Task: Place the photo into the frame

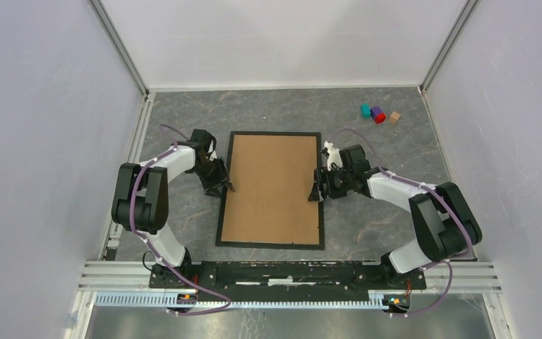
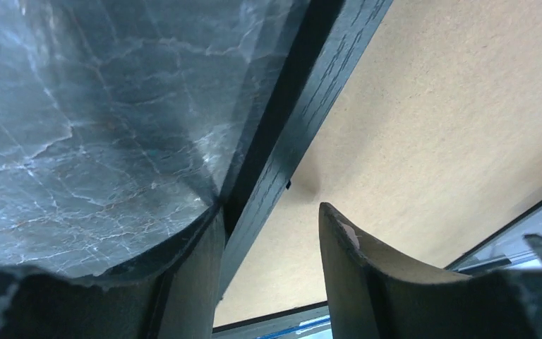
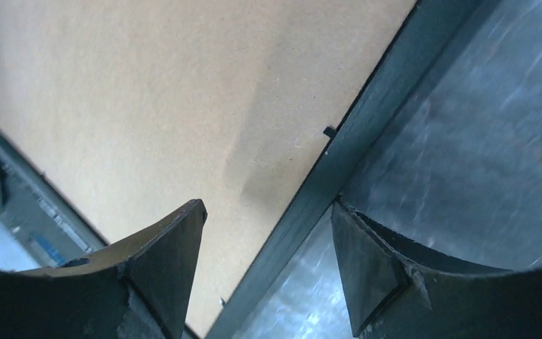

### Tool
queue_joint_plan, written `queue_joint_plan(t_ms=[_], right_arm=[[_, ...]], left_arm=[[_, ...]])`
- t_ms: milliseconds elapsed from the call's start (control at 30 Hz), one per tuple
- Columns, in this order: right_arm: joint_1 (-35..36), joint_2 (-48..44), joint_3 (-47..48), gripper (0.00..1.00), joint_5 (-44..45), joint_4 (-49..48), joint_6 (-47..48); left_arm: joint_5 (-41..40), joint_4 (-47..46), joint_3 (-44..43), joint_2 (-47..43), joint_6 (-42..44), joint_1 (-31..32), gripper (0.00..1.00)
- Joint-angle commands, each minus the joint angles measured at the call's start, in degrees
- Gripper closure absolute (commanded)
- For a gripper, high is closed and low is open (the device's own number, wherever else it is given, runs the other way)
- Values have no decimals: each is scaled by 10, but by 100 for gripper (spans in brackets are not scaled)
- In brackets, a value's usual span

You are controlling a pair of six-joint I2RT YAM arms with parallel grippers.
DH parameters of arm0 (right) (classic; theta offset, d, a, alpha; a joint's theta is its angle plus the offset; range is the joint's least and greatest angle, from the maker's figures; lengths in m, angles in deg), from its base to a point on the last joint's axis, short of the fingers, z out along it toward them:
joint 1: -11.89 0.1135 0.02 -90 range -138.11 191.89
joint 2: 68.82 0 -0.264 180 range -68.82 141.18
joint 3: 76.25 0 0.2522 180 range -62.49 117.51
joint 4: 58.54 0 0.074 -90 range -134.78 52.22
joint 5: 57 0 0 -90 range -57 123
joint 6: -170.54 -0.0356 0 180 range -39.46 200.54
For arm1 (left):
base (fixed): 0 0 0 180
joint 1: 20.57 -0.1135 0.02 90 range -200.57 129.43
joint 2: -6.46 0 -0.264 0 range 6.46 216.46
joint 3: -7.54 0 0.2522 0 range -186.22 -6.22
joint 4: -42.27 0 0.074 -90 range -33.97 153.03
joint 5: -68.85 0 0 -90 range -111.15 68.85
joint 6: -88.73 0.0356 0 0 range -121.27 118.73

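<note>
The black frame (image 1: 272, 244) lies flat in the middle of the table, with a plain brown backing board (image 1: 273, 187) filling it. The photo is hidden. My left gripper (image 1: 224, 185) is low over the frame's left edge. In the left wrist view it is open (image 2: 272, 219): one finger sits against the outer side of the black edge (image 2: 303, 113) and the other stands apart over the board (image 2: 430, 127). My right gripper (image 1: 317, 192) is at the frame's right edge. It is open wide (image 3: 268, 212), straddling the black edge (image 3: 367, 134) without touching it.
A teal block (image 1: 365, 110), a purple-and-red block (image 1: 377, 114) and a tan block (image 1: 394, 117) lie at the back right of the grey marble table (image 1: 381, 226). Pale walls close in the table on the left, right and back.
</note>
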Motion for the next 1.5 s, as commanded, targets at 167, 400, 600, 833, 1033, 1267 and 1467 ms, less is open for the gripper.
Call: queue_joint_plan(t_ms=[167, 400, 600, 833, 1033, 1267, 1467], right_arm=[[-118, 115, 244, 42, -27, 126, -5], [-149, 235, 389, 67, -21, 157, -17], [-139, 295, 421, 75, -34, 190, 8], [-139, 289, 378, 72, -27, 187, 17], [-150, 273, 354, 72, -34, 173, 14], [-148, 298, 353, 78, -28, 183, 19], [-139, 335, 381, 77, 23, 217, 22]], left_arm=[[-35, -22, -46, 22, 62, 11, 46], [-42, -12, -40, 17, 79, 11, 54], [-50, -11, -35, 16, 86, 11, 58], [-45, -13, -38, 15, 89, 11, 63], [-40, -21, -31, 15, 88, 11, 64], [-32, -27, -27, 16, 83, 12, 65], [-27, -26, -29, 21, 84, 18, 65]])
